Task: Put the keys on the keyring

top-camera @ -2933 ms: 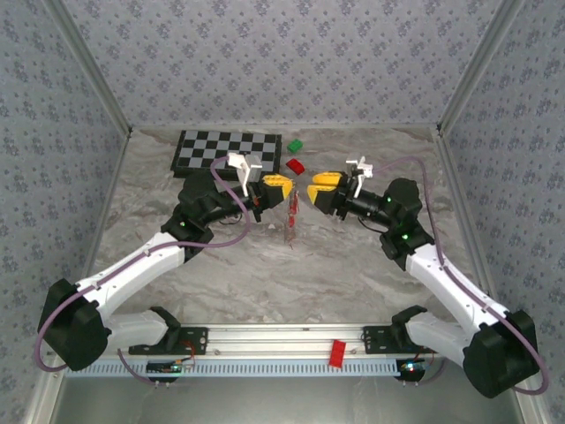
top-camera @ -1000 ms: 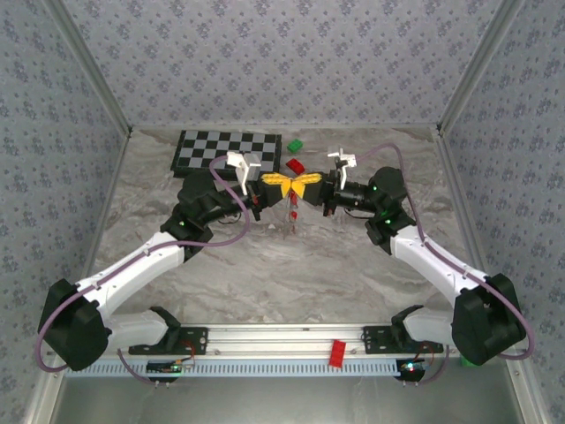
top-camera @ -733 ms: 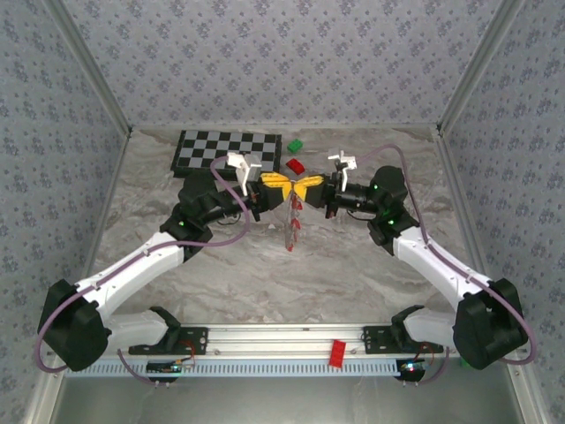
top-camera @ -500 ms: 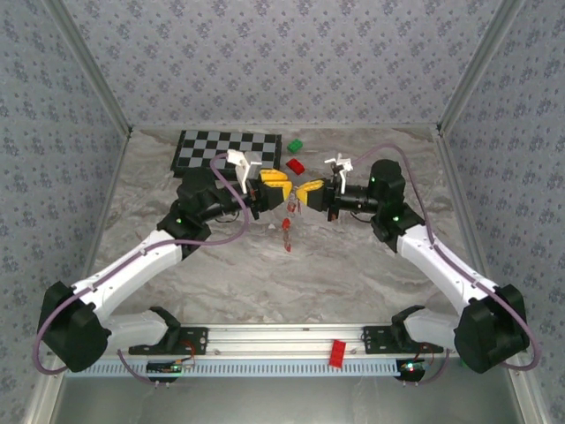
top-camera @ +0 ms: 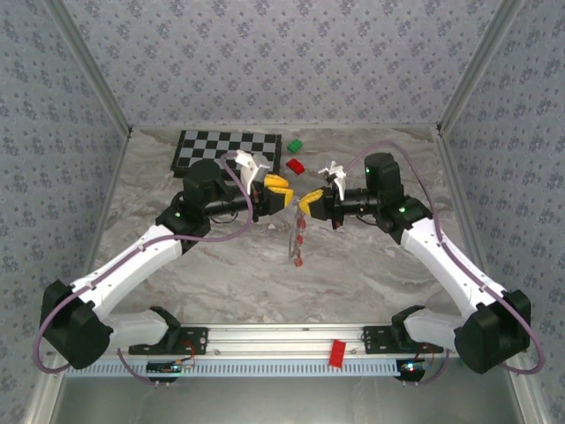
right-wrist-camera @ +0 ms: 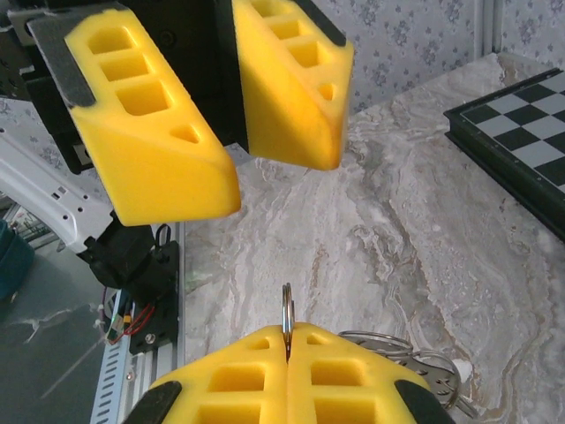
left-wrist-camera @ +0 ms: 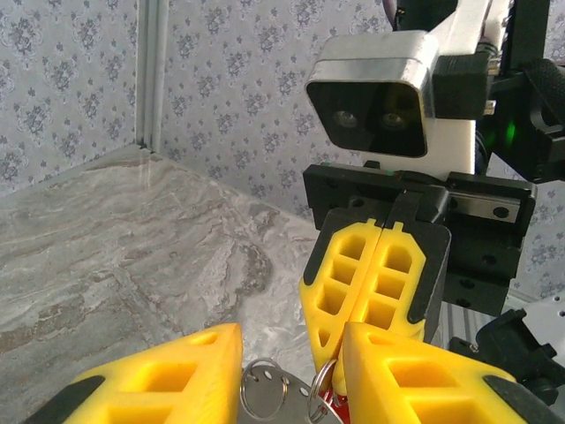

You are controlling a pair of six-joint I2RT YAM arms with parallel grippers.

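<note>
Right gripper [top-camera: 307, 205] tight on the keyring [right-wrist-camera: 287, 309], left gripper [top-camera: 283, 192] agape just opposite (chessboard [top-camera: 225, 150] beyond)

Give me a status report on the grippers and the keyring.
Left gripper open. Right gripper shut on keyring, keys hanging beneath. Chessboard and blocks behind, out of the way.

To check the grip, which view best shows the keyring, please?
Right wrist: the keyring sits edge-on in the shut right gripper. Left wrist catches it at the bottom edge; top external, faintly, with keys dangling.
</note>
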